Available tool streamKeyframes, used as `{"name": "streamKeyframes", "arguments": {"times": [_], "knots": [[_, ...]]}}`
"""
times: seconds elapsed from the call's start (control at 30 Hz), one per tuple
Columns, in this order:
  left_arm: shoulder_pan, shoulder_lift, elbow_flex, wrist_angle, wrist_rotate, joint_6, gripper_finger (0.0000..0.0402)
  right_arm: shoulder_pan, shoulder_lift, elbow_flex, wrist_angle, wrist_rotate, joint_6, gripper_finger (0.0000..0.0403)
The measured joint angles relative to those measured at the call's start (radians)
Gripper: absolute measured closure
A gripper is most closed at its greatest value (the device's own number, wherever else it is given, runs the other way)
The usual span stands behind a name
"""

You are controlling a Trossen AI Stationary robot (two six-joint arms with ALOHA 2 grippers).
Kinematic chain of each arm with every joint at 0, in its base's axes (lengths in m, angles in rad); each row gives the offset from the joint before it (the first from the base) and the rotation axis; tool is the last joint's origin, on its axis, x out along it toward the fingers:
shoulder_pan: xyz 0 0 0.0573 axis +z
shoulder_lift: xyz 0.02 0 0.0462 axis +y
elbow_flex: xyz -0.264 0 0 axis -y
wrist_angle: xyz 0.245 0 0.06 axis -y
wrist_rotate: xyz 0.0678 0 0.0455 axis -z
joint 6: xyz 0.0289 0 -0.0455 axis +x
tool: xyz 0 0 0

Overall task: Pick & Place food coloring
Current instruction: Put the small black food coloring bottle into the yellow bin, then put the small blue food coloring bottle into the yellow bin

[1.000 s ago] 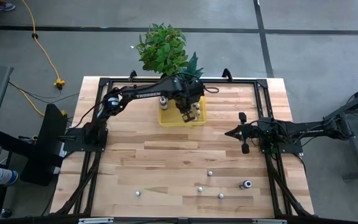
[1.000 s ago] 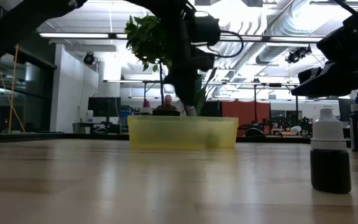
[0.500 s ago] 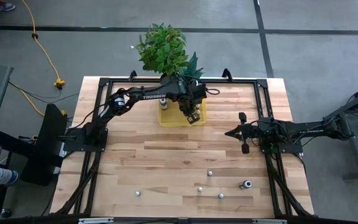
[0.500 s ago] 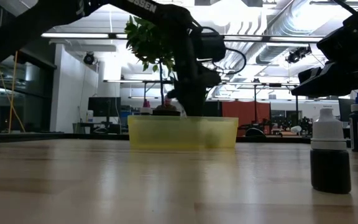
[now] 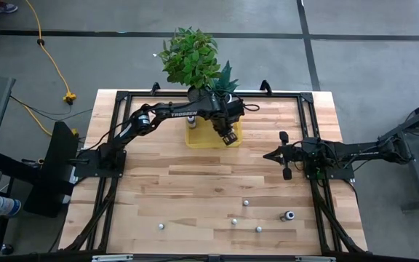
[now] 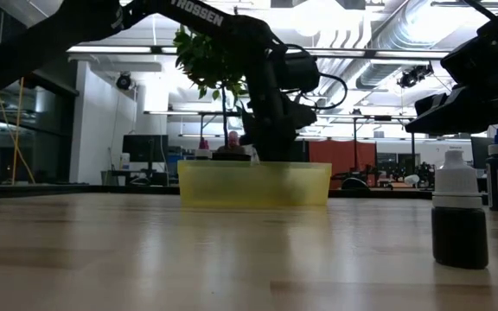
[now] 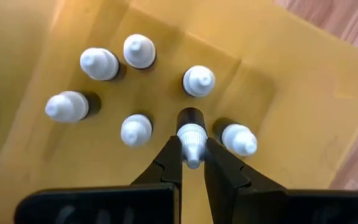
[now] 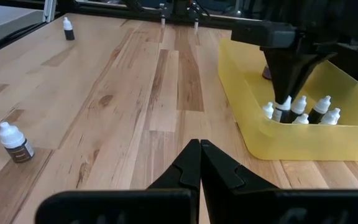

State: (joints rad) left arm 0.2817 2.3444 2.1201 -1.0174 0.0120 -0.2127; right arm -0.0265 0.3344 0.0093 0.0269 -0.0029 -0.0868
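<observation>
- Seven food coloring bottles (image 7: 140, 51) stand in the yellow tray (image 5: 202, 140) at the far side of the counter (image 5: 195, 189).
- My left tool (image 7: 192, 155) reaches down into the tray, clenched on the cap of one bottle (image 7: 191, 134) among them.
- My right tool (image 8: 200, 148) hangs pressed shut and empty above the counter's right side.
- More small bottles (image 5: 246, 203) are scattered near the front edge.
</observation>
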Motion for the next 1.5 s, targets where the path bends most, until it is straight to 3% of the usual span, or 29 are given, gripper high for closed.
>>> {"name": "streamKeyframes", "arguments": {"times": [0.9,1.23,1.5], "knots": [[0.006,0.0,0.0,-0.01,-0.025,0.046,0.0374,0.0,0.0,0.0,0.0,0.0,0.0,0.0402],[0.006,0.0,0.0,-0.01,-0.024,0.051,0.0325,0.0,0.0,0.0,0.0,0.0,0.0,0.0402],[0.006,0.0,0.0,-0.01,-0.022,0.051,0.0317,0.0,0.0,0.0,0.0,0.0,0.0,0.0402]]}}
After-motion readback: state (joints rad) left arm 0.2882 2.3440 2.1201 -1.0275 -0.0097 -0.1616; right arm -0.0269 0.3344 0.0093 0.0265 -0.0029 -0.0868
